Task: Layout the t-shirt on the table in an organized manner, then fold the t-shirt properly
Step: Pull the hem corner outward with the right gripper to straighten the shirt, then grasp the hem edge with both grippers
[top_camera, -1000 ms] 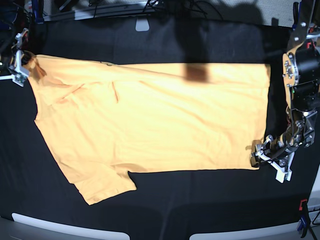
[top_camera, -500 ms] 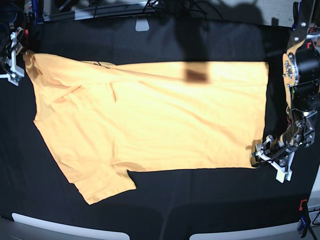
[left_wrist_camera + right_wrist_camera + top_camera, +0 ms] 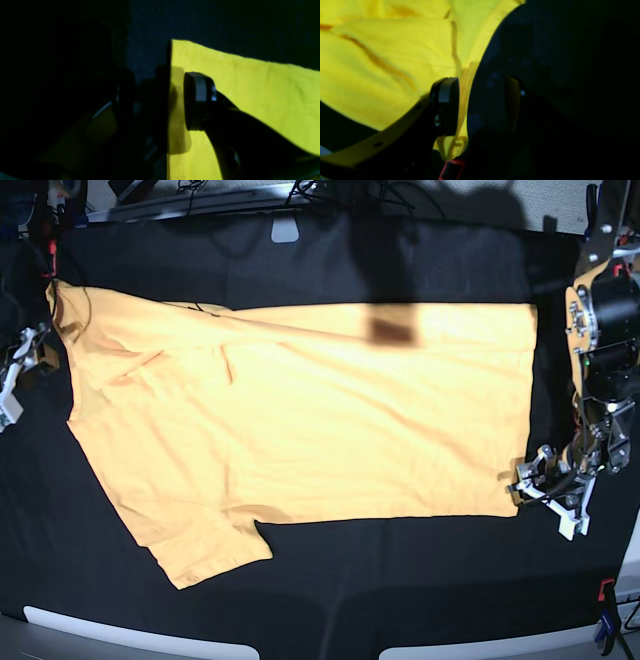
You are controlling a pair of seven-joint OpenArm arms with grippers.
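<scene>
The yellow-orange t-shirt lies spread flat on the black table, hem to the right, one sleeve pointing to the front left. At the hem's front corner my left gripper stands open; in the left wrist view its fingers straddle the shirt's edge with a gap between them. My right gripper hangs open at the far left, just off the shirt's shoulder edge. In the right wrist view one fingertip is over the cloth, and the other is over bare table.
The left arm's body stands along the right edge. A red-and-black clamp sits at the front right corner. A white tag and cables lie at the back. Pale strips mark the table's front edge.
The right gripper has opened, let go of the shirt's far left corner and moved toward the front. The corner now lies on the table. The left gripper shifted slightly right.
</scene>
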